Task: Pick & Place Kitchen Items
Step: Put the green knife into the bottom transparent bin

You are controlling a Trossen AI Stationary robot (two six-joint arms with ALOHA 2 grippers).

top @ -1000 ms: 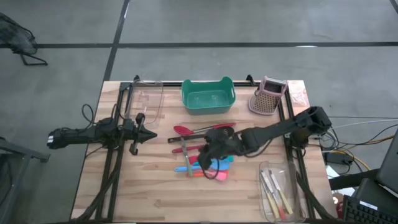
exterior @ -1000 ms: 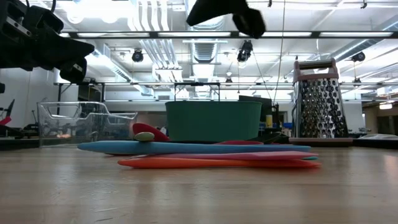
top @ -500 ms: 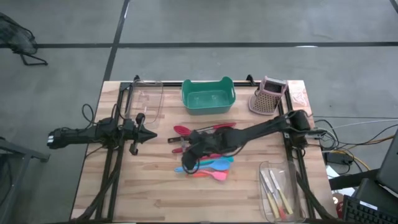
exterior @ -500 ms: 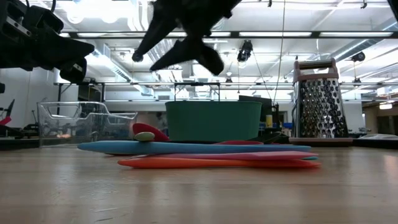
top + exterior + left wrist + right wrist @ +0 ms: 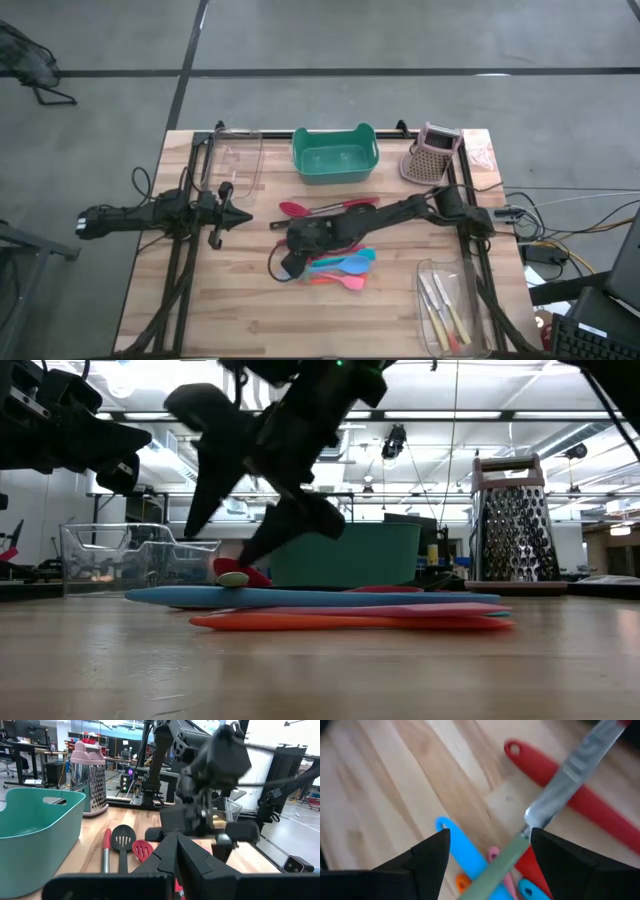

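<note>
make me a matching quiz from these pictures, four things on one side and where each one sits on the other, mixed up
Things:
1. teal tub
2. grater
3. right claw
4. left claw

Places:
A. open, just above the pile of spatulas
B. table's far right corner
C. shut, out at the table's left side
D. middle of the table's far edge

Pairs: 1-D, 2-B, 3-A, 4-C

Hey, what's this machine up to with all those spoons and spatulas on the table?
It is sorting kitchen utensils. The right gripper hangs open just above a heap of utensils in the middle of the wooden table, straddling a metal piece with a pale green handle, which it has not gripped. The left gripper waits shut over the table's left side, holding nothing. A teal tub and a grater stand at the far edge, and a clear tray at the right already holds a few utensils.
</note>
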